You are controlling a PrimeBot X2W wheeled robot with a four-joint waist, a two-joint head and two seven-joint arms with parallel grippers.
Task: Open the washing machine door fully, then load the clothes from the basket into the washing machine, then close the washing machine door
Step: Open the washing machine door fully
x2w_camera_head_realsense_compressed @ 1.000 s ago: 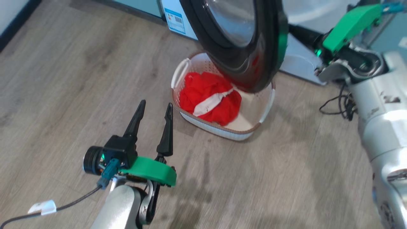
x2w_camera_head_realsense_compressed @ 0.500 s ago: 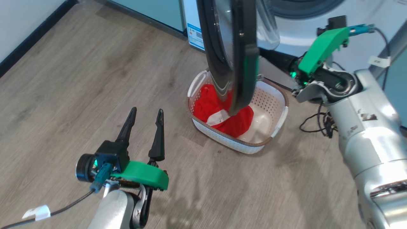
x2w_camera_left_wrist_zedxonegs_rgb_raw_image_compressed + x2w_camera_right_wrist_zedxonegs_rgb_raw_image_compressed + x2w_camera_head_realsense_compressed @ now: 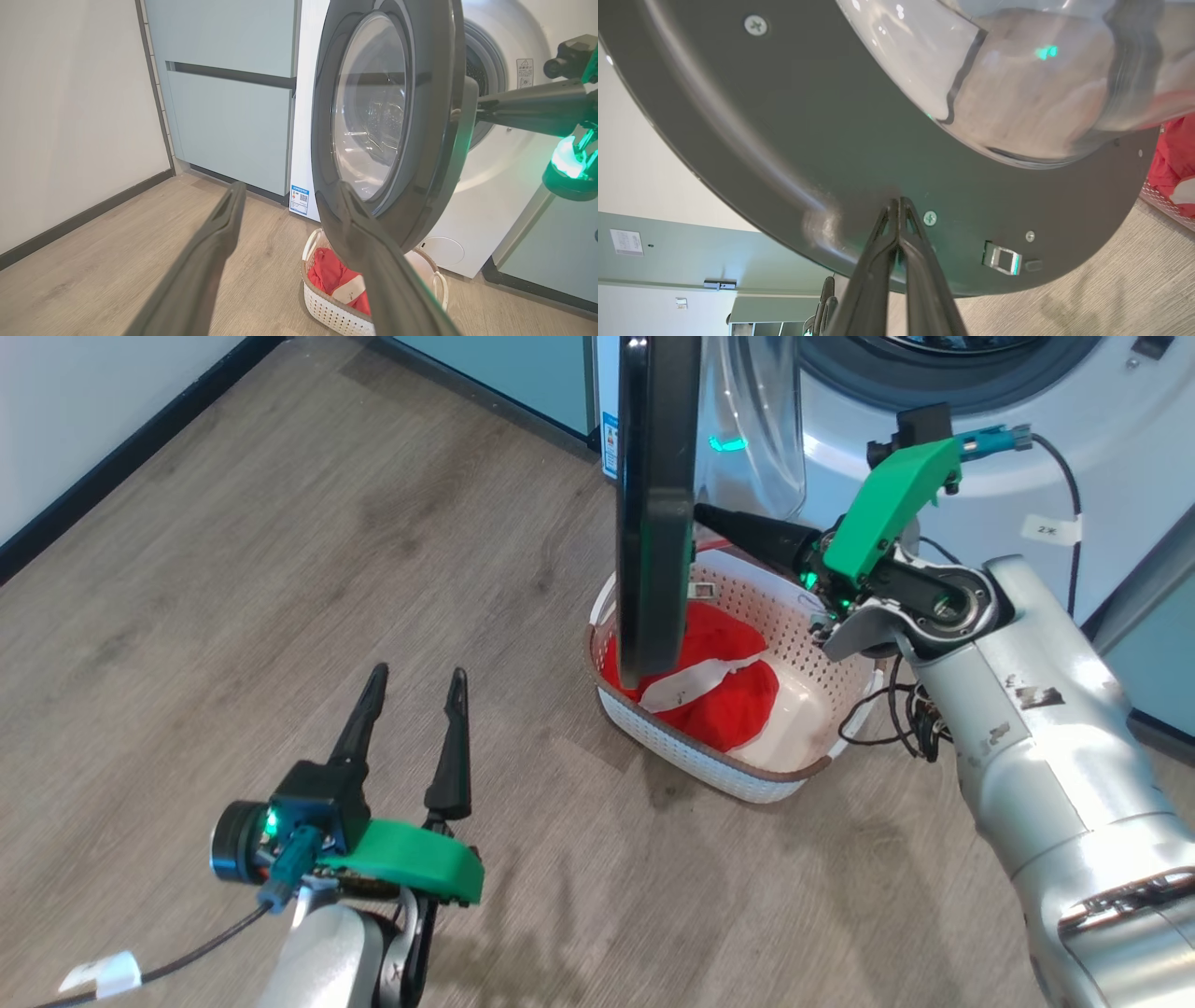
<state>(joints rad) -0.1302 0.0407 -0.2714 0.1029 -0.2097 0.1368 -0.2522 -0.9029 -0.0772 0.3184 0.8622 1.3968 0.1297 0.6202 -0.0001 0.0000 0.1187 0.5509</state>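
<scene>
Right hand [image 3: 702, 513]: fingers shut together, holding nothing, tips against the inner black rim of the washing machine door [image 3: 653, 504], beside a screw.
Left hand [image 3: 417, 672]: fingers spread, holding nothing, above the floor [image 3: 280, 569], well apart from the door.
Door position: swung out from the washing machine [image 3: 1111, 420], edge-on in the head view.
Beneath its lower edge: the basket [image 3: 709, 775], on the floor.
Contents: the clothes [image 3: 728, 700], a red bundle with a white strip.
</scene>
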